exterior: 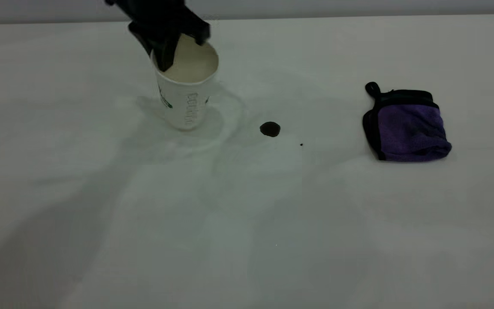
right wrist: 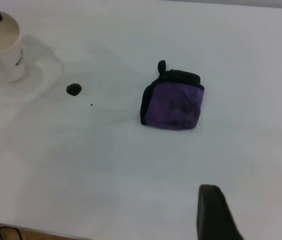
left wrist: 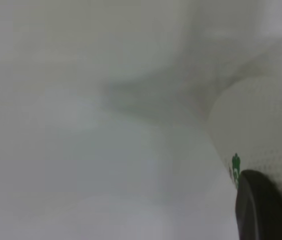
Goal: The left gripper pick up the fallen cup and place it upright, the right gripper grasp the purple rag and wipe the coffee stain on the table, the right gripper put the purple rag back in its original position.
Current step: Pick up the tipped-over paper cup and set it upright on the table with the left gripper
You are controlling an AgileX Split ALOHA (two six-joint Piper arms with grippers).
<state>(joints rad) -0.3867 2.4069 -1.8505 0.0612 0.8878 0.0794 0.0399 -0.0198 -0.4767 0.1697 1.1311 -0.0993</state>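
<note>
While the white worktop [exterior: 247, 223] fills nearly the whole exterior view, matte and plain, the task's things sit on its far half. Largest of them is the purple rag [exterior: 408, 126], lying far right: a small folded fuzzy cloth with black edging along its far and left sides and a black loop at its far-left corner. Its folded purple bulk faces near and right.

Next in size, the cup [exterior: 185, 92] stands at far left, upright or nearly so, its long axis close to vertical and its mouth facing up, showing a cream inside. It is white and ribbed, with grey lettering running down its side that cannot be read, and small green marks beside it.

Above it, the left gripper [exterior: 172, 45] pinches the cup's far-left rim, one dark finger inside the mouth, one outside.

Only the right gripper [right wrist: 251, 217] fingertips show, spread apart, in its wrist view.

Smallest is the coffee stain [exterior: 270, 129], a round dark blot between cup and rag, nearer the cup.
</note>
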